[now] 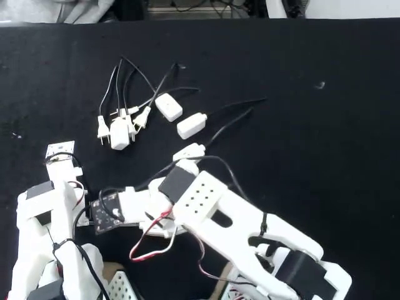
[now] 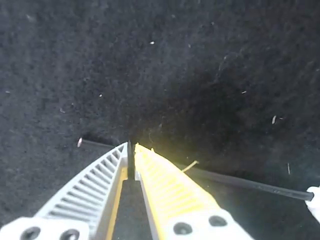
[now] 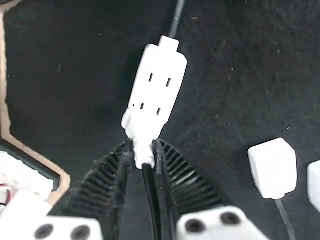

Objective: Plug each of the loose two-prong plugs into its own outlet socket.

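Observation:
My right gripper (image 3: 143, 156) is shut on a white two-prong plug (image 3: 138, 135) with a black cord. The plug sits against the near end of a white outlet block (image 3: 156, 90); its prongs are hidden. From above, that block (image 1: 189, 152) is mostly hidden under the right gripper (image 1: 183, 165). Two more white socket blocks (image 1: 169, 106) (image 1: 192, 125) lie farther back. Loose white plugs (image 1: 119, 133) with black cords cluster at the back left. My left gripper (image 2: 131, 148) is shut on a black cord, down at the black mat, and it shows at the left (image 1: 60, 154) in the high view.
A black cable (image 2: 240, 182) runs across the mat through the left gripper. A small circuit board (image 1: 107, 211) sits between the arms. Red and white wires (image 1: 153, 247) loop under the right arm. A white block (image 3: 272, 167) lies beside the right gripper.

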Action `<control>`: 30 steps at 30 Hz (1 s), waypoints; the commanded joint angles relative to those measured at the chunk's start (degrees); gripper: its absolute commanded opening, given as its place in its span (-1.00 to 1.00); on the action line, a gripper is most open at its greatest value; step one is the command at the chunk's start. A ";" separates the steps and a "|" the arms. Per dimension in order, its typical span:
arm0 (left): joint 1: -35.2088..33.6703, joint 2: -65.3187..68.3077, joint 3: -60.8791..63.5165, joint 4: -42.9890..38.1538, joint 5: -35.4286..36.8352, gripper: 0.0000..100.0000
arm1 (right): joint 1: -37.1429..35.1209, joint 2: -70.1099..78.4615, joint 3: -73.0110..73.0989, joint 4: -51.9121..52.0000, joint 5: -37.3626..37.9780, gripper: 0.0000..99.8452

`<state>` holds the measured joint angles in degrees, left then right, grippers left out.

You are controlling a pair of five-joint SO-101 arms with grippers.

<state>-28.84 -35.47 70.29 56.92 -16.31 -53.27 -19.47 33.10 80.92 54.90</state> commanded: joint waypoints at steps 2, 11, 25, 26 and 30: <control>0.48 0.09 1.01 -1.41 0.53 -0.94 | -0.35 0.04 -2.33 -0.35 2.64 -0.98; 0.48 0.09 1.01 -1.41 0.53 -0.94 | -0.26 0.13 -2.33 0.53 6.51 -0.98; 0.48 0.09 1.01 -1.32 0.44 -0.94 | 3.52 0.13 -2.33 -1.67 8.88 -0.98; 0.48 0.09 1.01 -1.32 0.44 -0.94 | 3.87 0.13 -2.33 -1.67 8.88 -0.98; 0.48 0.09 1.01 -1.32 0.35 -0.94 | 3.34 0.13 -2.33 -1.58 8.62 -0.98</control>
<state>-28.84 -35.47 70.29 56.92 -16.31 -50.73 -19.47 33.10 80.04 62.99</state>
